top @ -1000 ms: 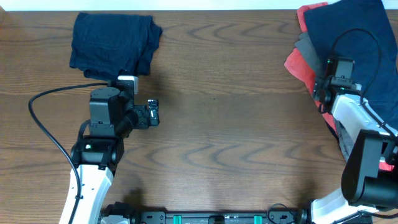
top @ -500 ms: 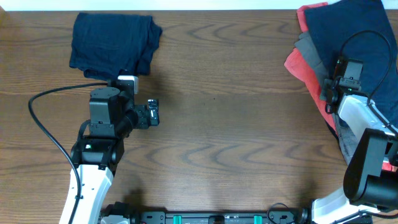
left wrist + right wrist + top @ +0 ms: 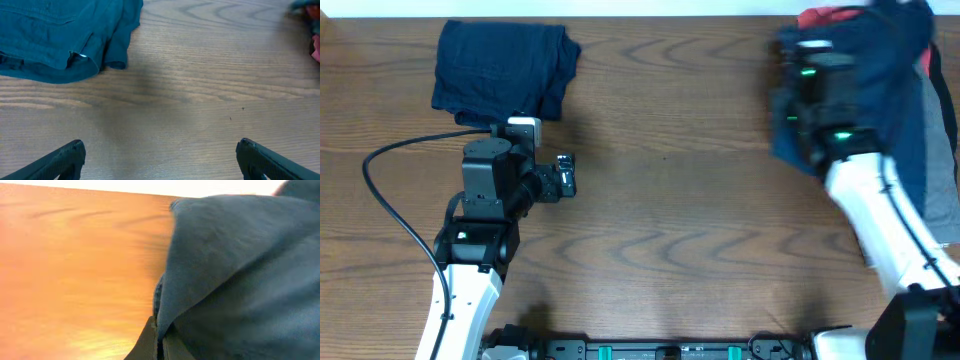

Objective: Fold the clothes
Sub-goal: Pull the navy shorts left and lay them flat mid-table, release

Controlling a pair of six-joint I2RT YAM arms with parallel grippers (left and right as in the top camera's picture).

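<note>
Folded navy pair (image 3: 500, 70) sits far left on the table (image 3: 700, 250), done by my reckoning; my right pincer (image 3: 159, 341) is clamped on the next navy shorts (image 3: 885, 60) above the red-and-grey heap (image 3: 932, 105), my left pincer (image 3: 566, 180) gapes empty, and most folding is left.

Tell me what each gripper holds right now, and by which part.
The right gripper pinches the navy garment by a fold at its edge; hem or waistband cannot be told. The left gripper is open and holds nothing.
</note>
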